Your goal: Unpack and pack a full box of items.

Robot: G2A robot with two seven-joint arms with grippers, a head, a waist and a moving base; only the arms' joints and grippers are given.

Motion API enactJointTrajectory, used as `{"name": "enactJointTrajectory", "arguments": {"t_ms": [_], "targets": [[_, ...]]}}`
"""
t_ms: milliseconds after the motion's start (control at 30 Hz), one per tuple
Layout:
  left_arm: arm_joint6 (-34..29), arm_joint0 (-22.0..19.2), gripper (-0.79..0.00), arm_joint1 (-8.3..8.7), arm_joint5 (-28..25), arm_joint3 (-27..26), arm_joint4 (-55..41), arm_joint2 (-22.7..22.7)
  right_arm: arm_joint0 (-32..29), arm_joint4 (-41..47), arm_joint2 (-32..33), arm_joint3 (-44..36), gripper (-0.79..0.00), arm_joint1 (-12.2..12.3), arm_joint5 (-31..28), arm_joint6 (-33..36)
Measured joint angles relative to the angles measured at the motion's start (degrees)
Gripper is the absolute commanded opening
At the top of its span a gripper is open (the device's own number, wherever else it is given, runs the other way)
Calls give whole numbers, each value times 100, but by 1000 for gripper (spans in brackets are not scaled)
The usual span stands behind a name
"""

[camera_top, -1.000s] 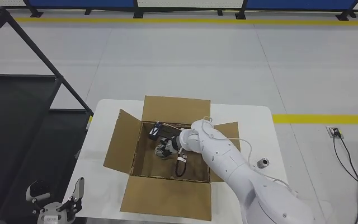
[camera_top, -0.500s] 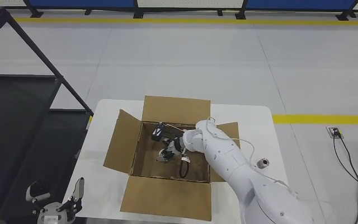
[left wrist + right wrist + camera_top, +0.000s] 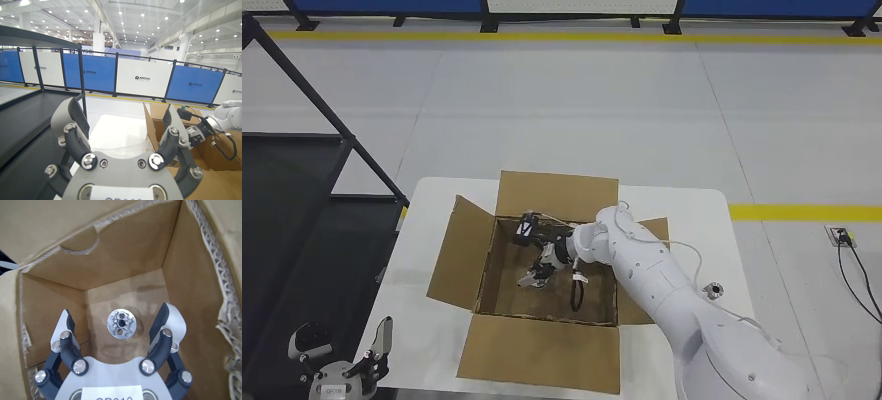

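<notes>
Box floor (image 3: 143, 291): metal disc (image 3: 121, 326) flat, hole up, R claw (image 3: 116, 310) spread.

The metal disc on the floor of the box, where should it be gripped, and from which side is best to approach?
Probably grip the metal disc by its outer rim, on two opposite edges, coming from straight above. It lies flat on the floor of the box, whose walls block the sides. The right end effector hangs open over it.
</notes>
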Motion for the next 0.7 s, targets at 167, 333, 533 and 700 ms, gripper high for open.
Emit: {"name": "enactJointTrajectory", "arguments": {"t_ms": [167,333,533,700], "targets": [[0,0,0,0,0,0,0,0,13,-564,-87,-242,0,169,-272,-981],[0,0,0,0,0,0,0,0,-36,-1354,-208,-633,0,441,-263,-2293],[0,0,0,0,0,0,0,0,-147,-2324,-230,-1116,0,833,-94,-3781],[0,0,0,0,0,0,0,0,-275,-2833,-97,-1607,0,1185,107,-4501]]}}
